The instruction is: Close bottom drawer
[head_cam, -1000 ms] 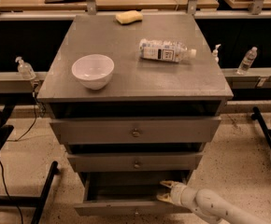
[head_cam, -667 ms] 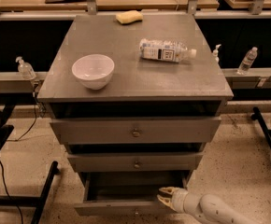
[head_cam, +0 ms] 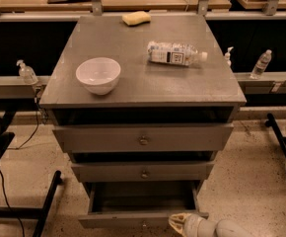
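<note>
The grey cabinet [head_cam: 143,83] has three drawers. The bottom drawer [head_cam: 133,219] is pulled out, and its open inside is dark. Its slim front panel lies at the lower edge of the view, with its knob [head_cam: 144,225] barely showing. My gripper [head_cam: 177,222] is a pale cream shape at the bottom, right of centre. Its tip is at the front panel's right part, just right of the knob. The arm [head_cam: 222,228] runs off to the lower right. The middle drawer [head_cam: 144,172] and the top drawer [head_cam: 143,139] stand a little ajar.
On the cabinet top are a white bowl [head_cam: 98,75], a lying plastic bottle [head_cam: 175,53] and a yellow sponge [head_cam: 136,18]. Black stand legs lie on the floor at left [head_cam: 44,206] and right [head_cam: 281,142]. Small bottles [head_cam: 260,63] stand on side rails.
My gripper has moved down the view and very slightly right, from the drawer's right inside edge to its front panel. The drawer still stands open.
</note>
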`<state>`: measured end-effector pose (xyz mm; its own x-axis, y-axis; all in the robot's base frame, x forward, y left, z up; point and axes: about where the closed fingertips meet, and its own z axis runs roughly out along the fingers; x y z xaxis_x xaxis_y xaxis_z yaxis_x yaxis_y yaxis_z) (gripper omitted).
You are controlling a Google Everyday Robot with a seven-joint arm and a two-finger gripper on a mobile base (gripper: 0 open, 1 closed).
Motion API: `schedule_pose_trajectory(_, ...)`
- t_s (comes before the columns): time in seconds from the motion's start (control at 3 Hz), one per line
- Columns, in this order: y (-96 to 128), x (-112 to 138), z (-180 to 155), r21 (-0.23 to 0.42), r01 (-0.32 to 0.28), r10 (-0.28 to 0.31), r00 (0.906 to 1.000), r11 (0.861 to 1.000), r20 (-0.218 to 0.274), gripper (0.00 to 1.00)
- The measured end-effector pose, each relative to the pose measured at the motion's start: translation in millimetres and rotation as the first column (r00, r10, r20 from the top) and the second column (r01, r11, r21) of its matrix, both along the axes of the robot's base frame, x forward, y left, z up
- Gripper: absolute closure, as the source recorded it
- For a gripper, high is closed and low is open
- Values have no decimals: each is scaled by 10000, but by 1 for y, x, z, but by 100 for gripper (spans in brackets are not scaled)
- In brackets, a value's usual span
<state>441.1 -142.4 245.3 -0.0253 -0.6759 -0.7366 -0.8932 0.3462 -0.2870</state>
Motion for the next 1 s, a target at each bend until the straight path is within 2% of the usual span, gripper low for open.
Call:
schedule_pose_trajectory(0.33, 0, -16, -8, 19, -62, 63, 9996, 10000, -258, 100)
schedule_pose_trajectory(1.0, 3, -13, -13, -121, 140, -141, 9999, 9998, -93, 100)
